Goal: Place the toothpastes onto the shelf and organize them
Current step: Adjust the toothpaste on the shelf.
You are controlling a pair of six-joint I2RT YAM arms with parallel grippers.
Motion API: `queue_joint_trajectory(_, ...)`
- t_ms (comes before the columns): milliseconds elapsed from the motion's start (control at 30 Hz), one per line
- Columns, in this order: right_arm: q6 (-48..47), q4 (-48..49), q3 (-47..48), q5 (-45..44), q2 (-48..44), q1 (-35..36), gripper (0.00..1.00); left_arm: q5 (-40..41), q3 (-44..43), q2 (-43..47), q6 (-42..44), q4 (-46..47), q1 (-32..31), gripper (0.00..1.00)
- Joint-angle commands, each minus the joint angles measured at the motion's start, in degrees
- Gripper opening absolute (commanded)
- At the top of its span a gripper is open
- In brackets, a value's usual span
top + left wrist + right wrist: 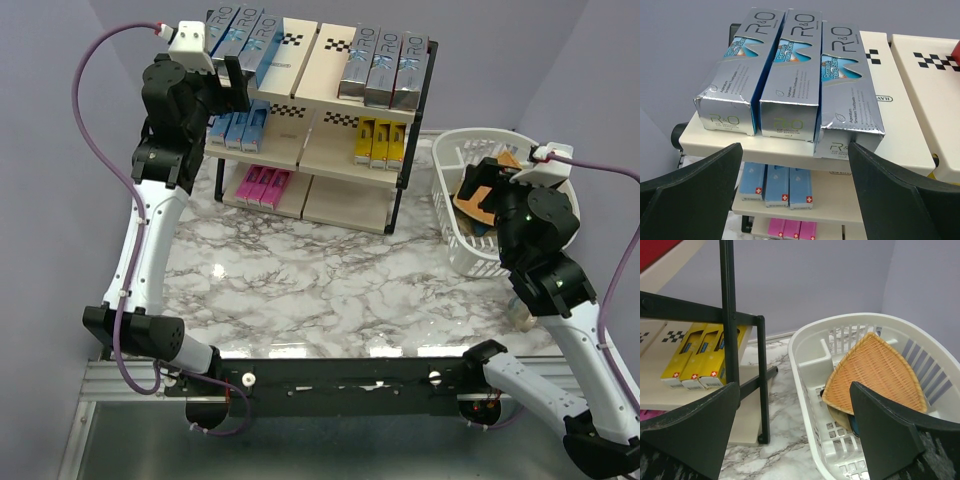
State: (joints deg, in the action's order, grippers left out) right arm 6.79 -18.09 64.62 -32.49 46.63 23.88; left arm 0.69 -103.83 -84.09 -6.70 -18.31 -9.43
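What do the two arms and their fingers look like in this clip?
The left arm and right arm have white links with bulky black joints. A thin purple cable loops along each. Their fingers are broad matte black wedges.

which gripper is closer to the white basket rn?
Right. The right gripper is open directly over the white basket. The left gripper is far off at the top tier of the shelf, open in front of the three silver toothpastes.
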Motion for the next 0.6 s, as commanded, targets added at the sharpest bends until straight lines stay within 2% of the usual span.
queue_joint_trajectory(0, -0.37, -0.37, -0.55, -0.03, -0.93, -0.15, 1.00, 1.33, -1.64, -0.98, -0.42, 1.43, 0.29, 0.99)
queue_joint_trajectory(433, -0.46, -0.55, -0.72, 0.23, -1.72, -0.15, 1.00, 5.02, -1.29, -0.81, -1.29, 3.19, 0.29, 0.99)
queue_joint_trajectory(567, -0.81, -0.02, -0.64, 0.67, -2.33, -0.15, 1.00, 5.90, 2.13, 3.39, -1.21, 7.21, 0.29, 0.99)
